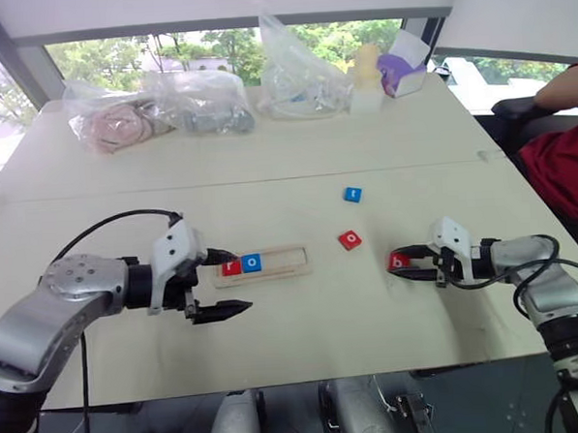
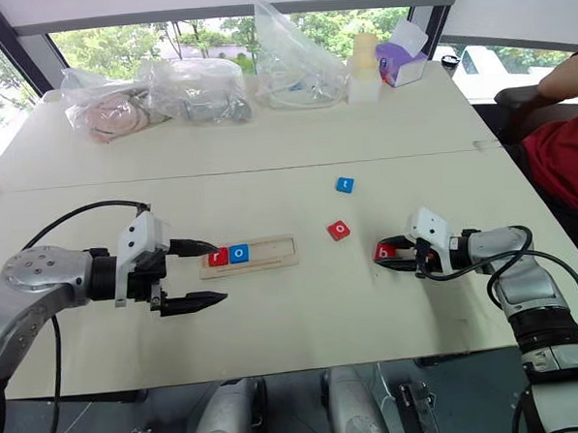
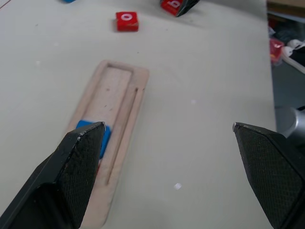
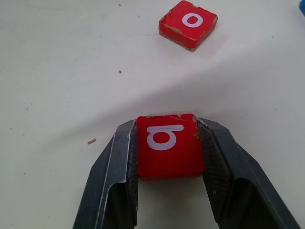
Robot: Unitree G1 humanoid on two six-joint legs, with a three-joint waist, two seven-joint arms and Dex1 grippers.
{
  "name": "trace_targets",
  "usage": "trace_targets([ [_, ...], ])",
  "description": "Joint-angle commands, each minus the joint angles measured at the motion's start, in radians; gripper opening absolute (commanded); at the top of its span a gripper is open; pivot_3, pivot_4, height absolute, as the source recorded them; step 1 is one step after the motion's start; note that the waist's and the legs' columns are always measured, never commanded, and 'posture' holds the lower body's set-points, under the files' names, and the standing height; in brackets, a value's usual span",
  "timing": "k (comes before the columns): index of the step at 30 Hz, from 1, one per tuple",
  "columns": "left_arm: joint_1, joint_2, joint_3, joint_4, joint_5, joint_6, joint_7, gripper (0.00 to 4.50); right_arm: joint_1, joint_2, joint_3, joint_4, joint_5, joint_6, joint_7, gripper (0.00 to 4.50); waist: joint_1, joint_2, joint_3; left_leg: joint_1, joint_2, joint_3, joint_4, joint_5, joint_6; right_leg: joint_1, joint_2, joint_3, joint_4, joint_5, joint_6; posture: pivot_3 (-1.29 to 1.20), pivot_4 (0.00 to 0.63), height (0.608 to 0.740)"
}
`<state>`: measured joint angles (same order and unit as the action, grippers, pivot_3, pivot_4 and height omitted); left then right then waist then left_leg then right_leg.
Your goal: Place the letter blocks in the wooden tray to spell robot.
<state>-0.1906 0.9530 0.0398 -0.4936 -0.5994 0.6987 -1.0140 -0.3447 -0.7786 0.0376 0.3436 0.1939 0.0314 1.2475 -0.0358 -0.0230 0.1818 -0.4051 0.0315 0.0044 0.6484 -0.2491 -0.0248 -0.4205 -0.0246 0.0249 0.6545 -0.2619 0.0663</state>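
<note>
The wooden tray [image 1: 284, 262] lies mid-table and holds a red r block [image 1: 232, 267] and a blue o block [image 1: 252, 263] at its left end. My left gripper [image 1: 228, 284] stands open just left of the tray, one finger over the red r block. A red o block [image 1: 349, 239] and a blue t block [image 1: 353, 195] lie loose on the table to the tray's right. My right gripper [image 4: 167, 143] is shut on the red b block [image 4: 167, 145], which rests on the table further right [image 1: 398, 261].
Clear plastic bags [image 1: 205, 102] of items, a pale bottle [image 1: 365, 77] and a purple-and-white box [image 1: 404, 67] line the table's far edge. A person in a red top [image 1: 569, 163] sits at the right side. The table's front edge runs close below both arms.
</note>
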Motion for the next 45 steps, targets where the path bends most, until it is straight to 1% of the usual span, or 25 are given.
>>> trace_targets([
  [1, 0.004, 0.030, 0.056, 0.050, 0.033, -0.049, -0.015, 4.50, -0.039, 0.046, -0.002, -0.129, 0.049, 0.169, -0.063, 1.21, -0.006, 0.000, 0.000, 0.000, 0.000, 0.000, 0.000, 0.000, 0.000, 0.000, 0.000, 0.000, 0.000, 0.000, 0.000, 0.00, 0.150, 0.740],
  [2, 0.005, 0.039, 0.067, 0.076, 0.044, -0.061, -0.019, 4.50, -0.063, 0.071, -0.007, -0.182, 0.082, 0.233, -0.084, 1.21, -0.009, 0.000, 0.000, 0.000, 0.001, 0.000, 0.000, 0.000, 0.000, 0.000, 0.000, 0.000, 0.000, 0.000, -0.001, 0.00, 0.150, 0.740],
  [4, 0.013, 0.059, 0.121, 0.147, 0.044, -0.069, -0.032, 4.50, -0.148, 0.171, 0.010, -0.307, 0.155, 0.364, -0.141, 1.21, -0.017, 0.002, 0.001, 0.001, 0.001, -0.001, 0.000, 0.000, 0.000, -0.003, 0.001, 0.001, 0.003, 0.001, -0.002, 0.00, 0.150, 0.740],
  [6, 0.027, 0.070, 0.154, 0.178, 0.018, -0.058, -0.058, 4.50, -0.215, 0.248, 0.040, -0.344, 0.170, 0.421, -0.172, 1.21, -0.023, 0.002, 0.002, 0.001, 0.001, 0.000, 0.000, 0.000, 0.000, -0.007, 0.002, 0.003, 0.008, 0.002, -0.001, 0.00, 0.150, 0.740],
  [10, 0.099, 0.108, 0.167, 0.161, 0.042, -0.076, -0.099, 4.50, -0.330, 0.352, 0.155, -0.266, 0.104, 0.474, -0.210, 1.21, -0.008, 0.002, 0.002, 0.000, 0.003, -0.001, -0.001, 0.000, 0.000, -0.007, 0.004, 0.002, 0.009, 0.001, -0.002, 0.00, 0.150, 0.740],
  [12, 0.126, 0.108, 0.201, 0.148, 0.036, -0.065, -0.085, 4.50, -0.380, 0.405, 0.255, -0.168, 0.021, 0.404, -0.206, 1.21, 0.000, 0.001, 0.001, -0.001, 0.002, -0.001, -0.001, 0.000, 0.000, -0.007, 0.002, 0.000, 0.008, 0.001, -0.002, 0.00, 0.150, 0.740],
  [14, 0.141, 0.102, 0.223, 0.140, 0.034, -0.058, -0.068, 4.50, -0.408, 0.443, 0.302, -0.091, -0.019, 0.348, -0.194, 1.21, 0.001, 0.001, 0.002, -0.002, 0.002, -0.001, -0.001, 0.000, 0.000, -0.008, -0.001, -0.001, 0.008, 0.001, -0.002, 0.00, 0.150, 0.740],
  [16, 0.153, 0.094, 0.235, 0.127, 0.034, -0.052, -0.049, 4.50, -0.422, 0.462, 0.331, -0.043, -0.046, 0.296, -0.171, 1.21, 0.004, 0.001, 0.002, -0.003, 0.001, 0.000, 0.000, 0.000, 0.000, -0.008, -0.002, -0.001, 0.008, 0.001, -0.002, 0.00, 0.150, 0.740],
  [20, 0.207, 0.080, 0.264, 0.067, 0.020, -0.031, -0.023, 4.50, -0.434, 0.504, 0.364, 0.013, -0.085, 0.252, -0.175, 1.21, 0.000, 0.001, 0.002, -0.003, 0.001, 0.000, 0.000, 0.000, 0.000, -0.008, -0.004, 0.000, 0.007, 0.001, -0.001, 0.00, 0.150, 0.740],
  [26, 0.254, 0.074, 0.294, 0.029, 0.011, -0.010, 0.003, 4.50, -0.447, 0.517, 0.373, 0.045, -0.105, 0.214, -0.136, 1.21, -0.007, 0.001, 0.002, -0.002, 0.001, -0.001, 0.000, 0.000, 0.000, -0.008, -0.002, 0.000, 0.009, 0.001, -0.001, 0.00, 0.150, 0.740],
  [45, 0.217, 0.074, 0.254, 0.051, 0.029, -0.021, 0.009, 4.50, -0.448, 0.521, 0.364, 0.107, -0.146, 0.118, -0.112, 1.21, -0.007, 0.001, 0.002, -0.002, 0.001, -0.001, 0.000, 0.000, 0.000, -0.008, -0.002, 0.000, 0.009, 0.001, -0.001, 0.00, 0.150, 0.740],
])
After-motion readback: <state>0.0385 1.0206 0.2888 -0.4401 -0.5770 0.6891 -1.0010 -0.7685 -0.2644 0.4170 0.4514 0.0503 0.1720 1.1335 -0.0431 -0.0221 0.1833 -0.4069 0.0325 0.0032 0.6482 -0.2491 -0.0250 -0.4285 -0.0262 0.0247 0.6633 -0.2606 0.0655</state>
